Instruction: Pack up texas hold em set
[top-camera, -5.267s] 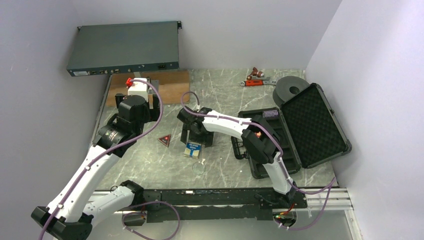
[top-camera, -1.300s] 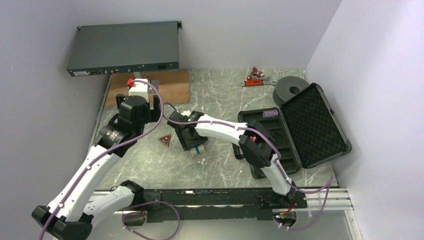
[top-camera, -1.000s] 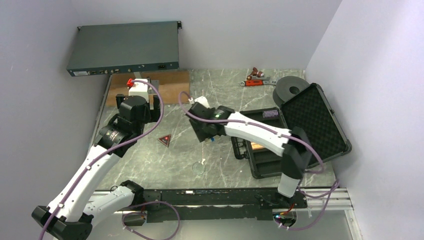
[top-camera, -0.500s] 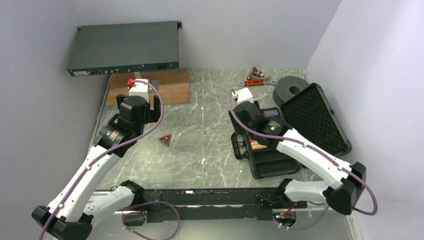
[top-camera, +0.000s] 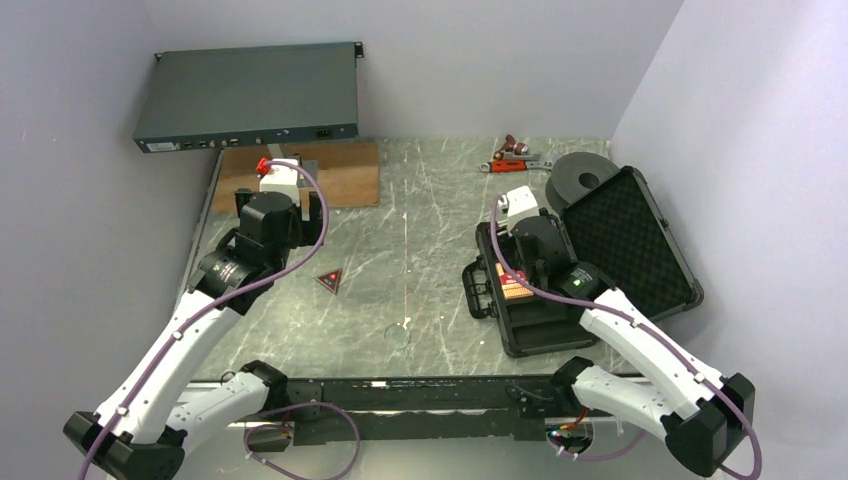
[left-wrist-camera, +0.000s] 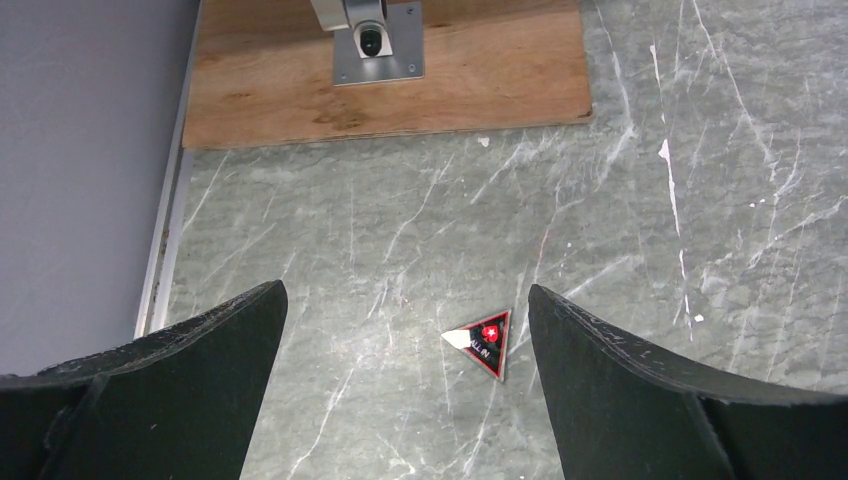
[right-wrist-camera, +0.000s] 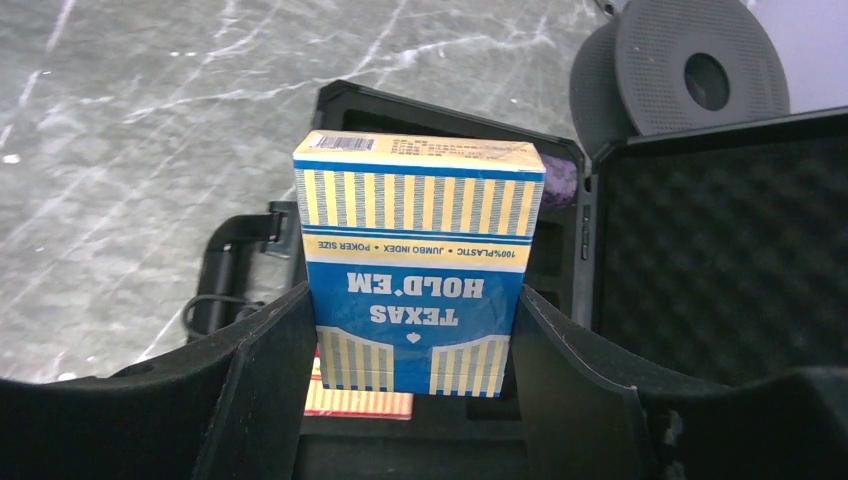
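marble table (top-camera: 420, 200) — right gripper (right-wrist-camera: 412, 335) pinches blue-white card box (right-wrist-camera: 418, 250) over the case (top-camera: 625, 250); left gripper (left-wrist-camera: 405, 300) spread above red triangle (left-wrist-camera: 485, 341).

The card box (right-wrist-camera: 418, 270) is blue with cream-and-blue vertical stripes and pale lettering; the case (right-wrist-camera: 720, 250) is black with dimpled black foam, holding a red-and-cream striped box (right-wrist-camera: 355, 402) and a purple chip stack (right-wrist-camera: 563, 180). Left of the case, the table (left-wrist-camera: 700, 150) is grey-green veined with white, and the triangle (left-wrist-camera: 485, 342) on it is black, red-bordered, with one white corner.
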